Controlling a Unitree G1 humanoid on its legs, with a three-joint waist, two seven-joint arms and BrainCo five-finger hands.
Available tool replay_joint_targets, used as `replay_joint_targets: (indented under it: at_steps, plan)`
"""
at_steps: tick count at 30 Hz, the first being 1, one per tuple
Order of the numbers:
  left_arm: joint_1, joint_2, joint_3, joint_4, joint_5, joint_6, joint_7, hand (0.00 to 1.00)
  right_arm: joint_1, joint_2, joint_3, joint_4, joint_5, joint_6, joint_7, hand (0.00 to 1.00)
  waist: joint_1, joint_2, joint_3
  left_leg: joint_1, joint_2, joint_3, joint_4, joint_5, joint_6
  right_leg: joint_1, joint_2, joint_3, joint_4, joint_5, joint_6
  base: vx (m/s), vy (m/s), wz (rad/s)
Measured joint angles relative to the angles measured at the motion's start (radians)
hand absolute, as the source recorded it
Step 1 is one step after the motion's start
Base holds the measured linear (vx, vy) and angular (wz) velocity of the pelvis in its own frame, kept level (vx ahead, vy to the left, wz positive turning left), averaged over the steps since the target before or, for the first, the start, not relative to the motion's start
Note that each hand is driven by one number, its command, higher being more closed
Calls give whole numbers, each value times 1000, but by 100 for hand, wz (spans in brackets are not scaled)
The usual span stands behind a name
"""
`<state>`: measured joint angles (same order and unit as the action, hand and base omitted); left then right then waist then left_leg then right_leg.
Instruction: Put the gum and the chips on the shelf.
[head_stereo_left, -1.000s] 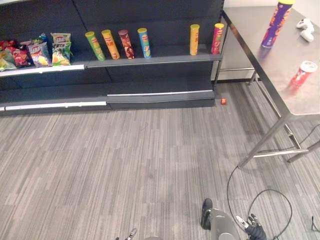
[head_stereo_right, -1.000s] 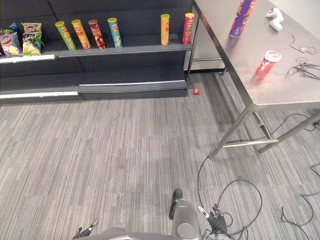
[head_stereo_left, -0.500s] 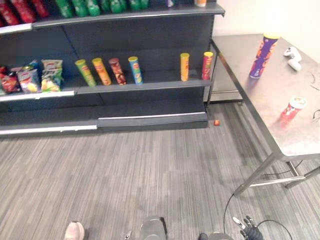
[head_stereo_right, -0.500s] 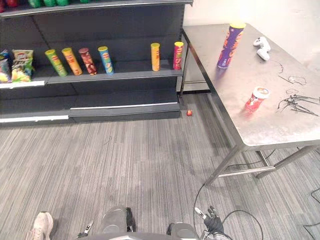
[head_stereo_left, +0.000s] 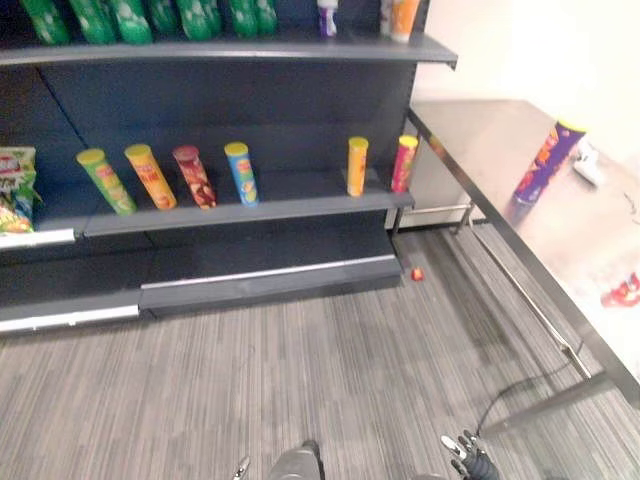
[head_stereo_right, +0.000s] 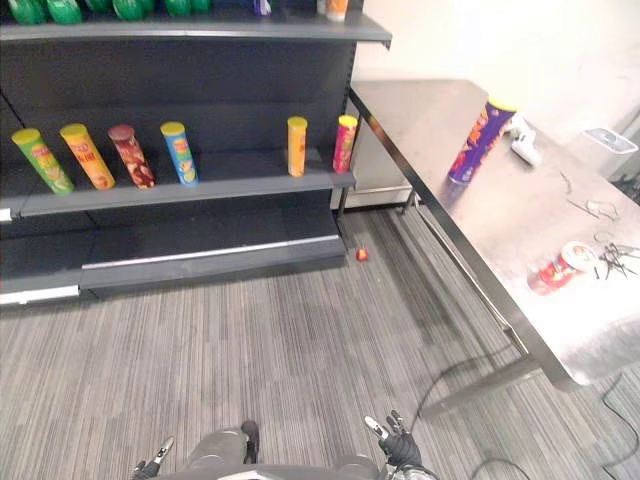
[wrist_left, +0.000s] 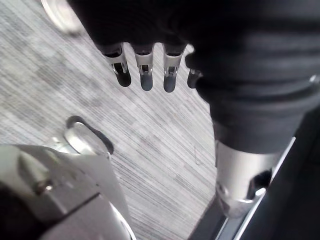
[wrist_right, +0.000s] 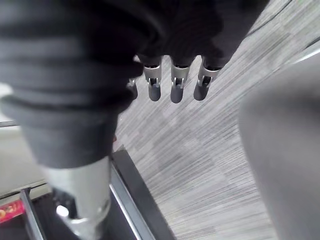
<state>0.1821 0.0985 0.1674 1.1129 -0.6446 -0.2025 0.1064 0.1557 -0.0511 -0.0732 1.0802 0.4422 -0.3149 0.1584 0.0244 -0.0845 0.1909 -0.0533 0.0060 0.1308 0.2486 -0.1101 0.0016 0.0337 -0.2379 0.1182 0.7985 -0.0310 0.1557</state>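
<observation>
A tall purple chips can (head_stereo_right: 478, 140) stands on the steel table (head_stereo_right: 480, 215) at the right. Nearer on the same table is a short red tub with a white lid (head_stereo_right: 560, 270). The dark shelf (head_stereo_left: 250, 212) ahead carries a row of upright chips cans (head_stereo_left: 239, 172). My left hand (head_stereo_right: 150, 466) and right hand (head_stereo_right: 395, 445) hang low at the bottom edge, far from table and shelf. In the wrist views the left hand's fingers (wrist_left: 145, 75) and the right hand's fingers (wrist_right: 172, 87) point straight down over the carpet, holding nothing.
Green bottles (head_stereo_left: 120, 18) line the top shelf and a chips bag (head_stereo_left: 12, 190) sits at the far left. A white controller (head_stereo_right: 521, 140) and thin wires (head_stereo_right: 612, 258) lie on the table. A small red object (head_stereo_left: 417, 273) lies on the carpet by the shelf's corner.
The camera has lifted and turned, so shelf and table sit differently in the picture. A person's shoe seen half a second ago is gone. The cans have not moved.
</observation>
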Motion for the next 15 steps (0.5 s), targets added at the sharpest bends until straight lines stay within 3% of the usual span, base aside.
replay_joint_targets:
  at_steps: [1, 2, 3, 5, 8, 9, 10, 11, 13, 15]
  plan:
    - [0, 6, -14, 0, 42, 10, 0, 0, -4, -7, -5, 1, 4, -4, -7, 0, -4, 8, 4, 62, -11, 9, -24, -16, 10, -61, -6, -12, 141, -2, -16, 317, 169, -26]
    - [2, 7, -21, 2, 82, 14, 1, 0, -13, -11, 0, 0, 18, -13, -15, 0, -8, 16, 5, 101, -12, 28, -41, -32, 14, -142, -8, -55, 224, -77, -63, 291, 150, -31]
    - [3, 9, -26, 3, 92, 15, 2, 0, -19, -11, 4, 1, 32, -18, -18, 0, -11, 19, 5, 114, -13, 34, -51, -36, 15, -175, -6, -87, 222, -107, -75, 219, 72, -29]
    - [9, 13, -33, 1, 114, 17, 5, 0, -42, -9, 0, 16, 49, -32, -13, 0, -26, 23, 6, 150, -11, 50, -92, -45, 24, -261, 13, -228, 20, -151, -99, 226, -9, -14]
    - [10, 8, -32, -1, 116, 14, 7, 0, -48, -6, -15, 25, 49, -49, -8, 0, -27, 29, 13, 183, 1, 50, -126, -60, 12, -254, 52, -332, -355, -122, -89, 276, -97, 2]
    - [11, 6, -30, -1, 116, 9, 9, 0, -50, -1, -29, 33, 48, -57, -6, 0, -25, 28, 15, 202, 1, 47, -145, -69, -2, -248, 60, -352, -504, -52, -107, 376, -156, 7]
    - [12, -2, -25, -1, 116, 7, 13, 0, -45, 5, -41, 33, 49, -62, -7, 0, -29, 30, 16, 240, 8, 42, -170, -80, -19, -226, 67, -382, -532, 22, -123, 403, -171, 0]
    - [12, -11, -20, 0, 116, 6, 16, 0, -45, 0, -42, 33, 49, -62, -6, 0, -27, 30, 18, 257, 20, 44, -182, -86, -29, -219, 73, -398, -529, 28, -131, 522, -209, -14]
    - [11, -48, -15, 0, 119, 6, 22, 0, -45, -11, -45, -1, 48, -61, -7, 0, -28, 86, 13, 277, 77, 55, -191, -107, -74, -208, 128, -424, -516, -9, -171, 501, -198, -21]
    - [10, -61, -7, 0, 117, 6, 33, 0, -46, -9, -47, -15, 39, -54, -10, 0, -28, 106, 9, 284, 110, 54, -172, -99, -88, -199, 164, -434, -515, -44, -185, 402, -157, -8]
